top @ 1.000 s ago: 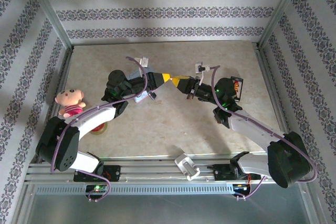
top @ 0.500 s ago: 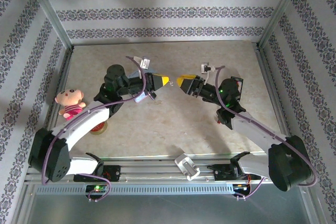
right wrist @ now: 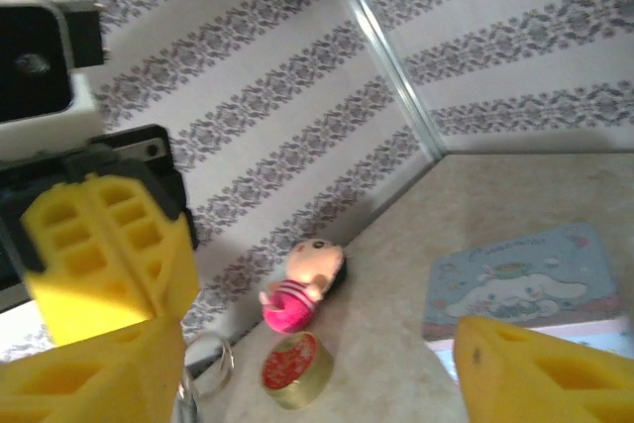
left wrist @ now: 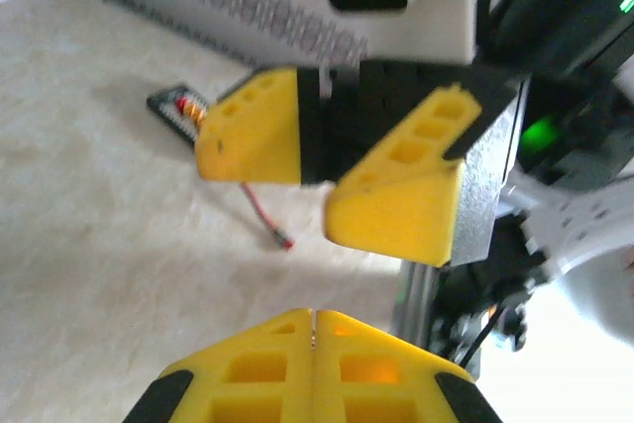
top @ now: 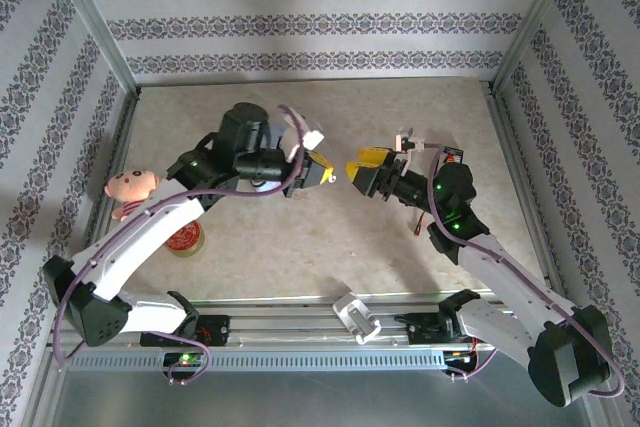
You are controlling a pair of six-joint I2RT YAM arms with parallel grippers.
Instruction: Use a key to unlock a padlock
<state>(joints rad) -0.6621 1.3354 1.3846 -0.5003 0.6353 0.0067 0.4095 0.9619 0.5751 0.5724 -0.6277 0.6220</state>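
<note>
We log the left gripper (left wrist: 313, 334) with its fingers pressed together; whether anything thin sits between them we cannot tell. The right gripper (top: 358, 169) is spread wide, apparently empty, facing the left gripper tip to tip, just apart. The padlock is too small to locate; we cannot say where it lies. We judge it light, rigid, smooth, likely slippery: pinch its body across the flat faces, leaving shackle and keyhole free.
</note>
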